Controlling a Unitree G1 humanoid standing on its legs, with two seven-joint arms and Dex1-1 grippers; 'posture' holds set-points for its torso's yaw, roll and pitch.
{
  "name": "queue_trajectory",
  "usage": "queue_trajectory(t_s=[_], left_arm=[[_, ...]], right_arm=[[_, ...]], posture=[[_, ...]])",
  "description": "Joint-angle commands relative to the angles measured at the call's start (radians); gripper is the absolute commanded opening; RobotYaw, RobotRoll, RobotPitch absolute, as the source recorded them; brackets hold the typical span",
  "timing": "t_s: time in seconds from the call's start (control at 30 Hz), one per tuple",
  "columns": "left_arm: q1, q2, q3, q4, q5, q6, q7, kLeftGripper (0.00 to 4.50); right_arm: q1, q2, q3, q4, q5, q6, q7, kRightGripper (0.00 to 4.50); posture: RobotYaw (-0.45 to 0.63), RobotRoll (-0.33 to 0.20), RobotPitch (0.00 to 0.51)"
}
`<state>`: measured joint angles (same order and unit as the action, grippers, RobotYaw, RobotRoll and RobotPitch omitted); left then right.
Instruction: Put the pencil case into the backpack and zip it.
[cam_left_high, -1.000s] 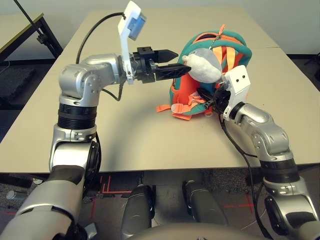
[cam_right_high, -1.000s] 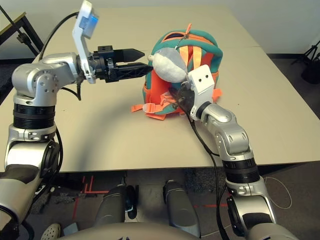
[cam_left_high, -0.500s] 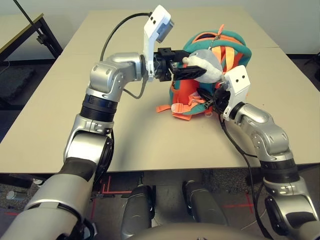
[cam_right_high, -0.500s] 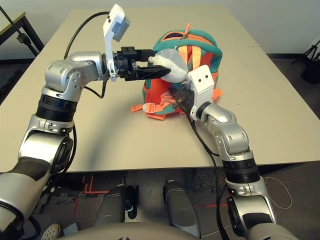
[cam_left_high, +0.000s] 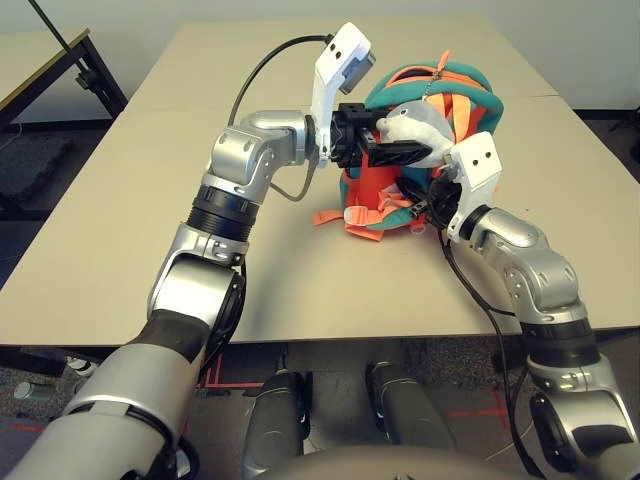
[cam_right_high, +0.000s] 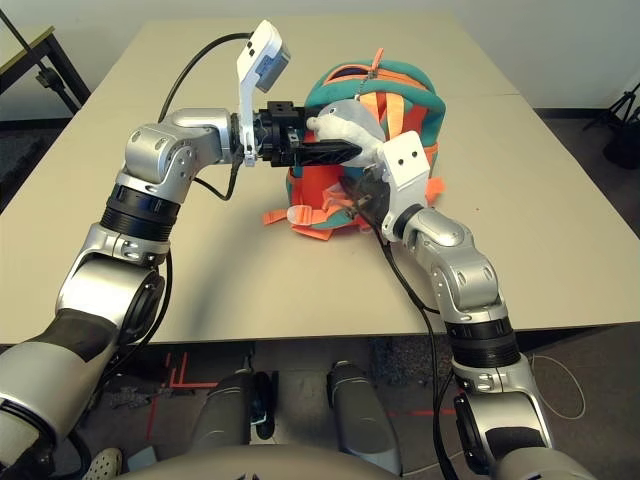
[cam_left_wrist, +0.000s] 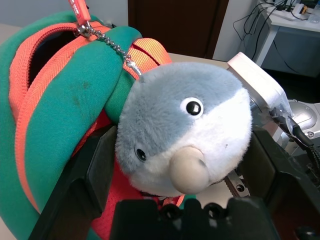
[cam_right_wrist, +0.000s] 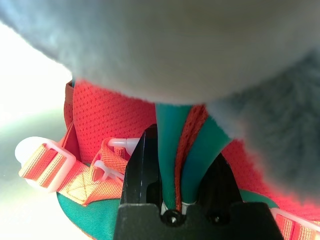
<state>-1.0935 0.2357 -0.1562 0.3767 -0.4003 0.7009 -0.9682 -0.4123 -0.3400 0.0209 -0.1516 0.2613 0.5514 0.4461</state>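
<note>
Head views: orange fabric backpack with teal trim and pale orange straps (cam_left_high: 400, 190) sits upright on the beige table (cam_left_high: 150, 200), right of middle, nearer the far edge than the near one.

Left wrist view adds detail the head views lack: grey-white plush fish toy (cam_left_wrist: 185, 135) hangs by a bead chain off the backpack's orange zipper pull, and the toy sits between the two black fingers (cam_left_wrist: 95, 170) of the left gripper (cam_left_high: 400, 142). Jaws spread wide to either side of it; can't tell if they touch it.

Right wrist view: right gripper (cam_right_wrist: 175, 185) is clamped on a teal-and-orange strip of the backpack's trim, low on the bag, just under the plush toy, with the strap buckles just beside it.
</note>
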Motion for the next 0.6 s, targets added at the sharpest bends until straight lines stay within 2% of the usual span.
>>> queue_trajectory(t_s=[0.03,0.3,0.37,0.5,0.57,0.6], left_arm=[[0.007,-0.006,-0.006,0.002,0.005,0.021,-0.003,4.5],[0.013,-0.004,-0.003,-0.002,0.006,0.037,0.002,4.5],[0.012,-0.005,-0.001,0.006,0.009,0.038,0.007,4.12],[0.018,-0.009,-0.003,0.002,0.008,0.04,0.009,4.5],[0.021,-0.012,0.001,0.001,0.006,0.039,0.012,4.5],[0.022,-0.014,0.005,0.003,0.003,0.042,0.012,4.35]], right_arm=[[0.012,0.007,0.014,0.007,-0.003,0.007,0.004,0.52],[0.011,0.013,0.015,0.01,-0.006,0.006,0.006,0.52],[0.009,0.014,0.016,0.012,-0.007,0.006,0.006,0.52],[0.012,0.015,0.017,0.007,-0.007,0.008,0.006,0.52],[0.013,0.015,0.017,0.006,-0.008,0.009,0.007,0.52],[0.013,0.015,0.018,0.007,-0.009,0.008,0.007,0.52]], posture=[[-0.26,0.0,0.091],[-0.25,0.0,0.094],[-0.25,0.0,0.094],[-0.26,0.0,0.098],[-0.26,0.0,0.098],[-0.26,0.0,0.098]])
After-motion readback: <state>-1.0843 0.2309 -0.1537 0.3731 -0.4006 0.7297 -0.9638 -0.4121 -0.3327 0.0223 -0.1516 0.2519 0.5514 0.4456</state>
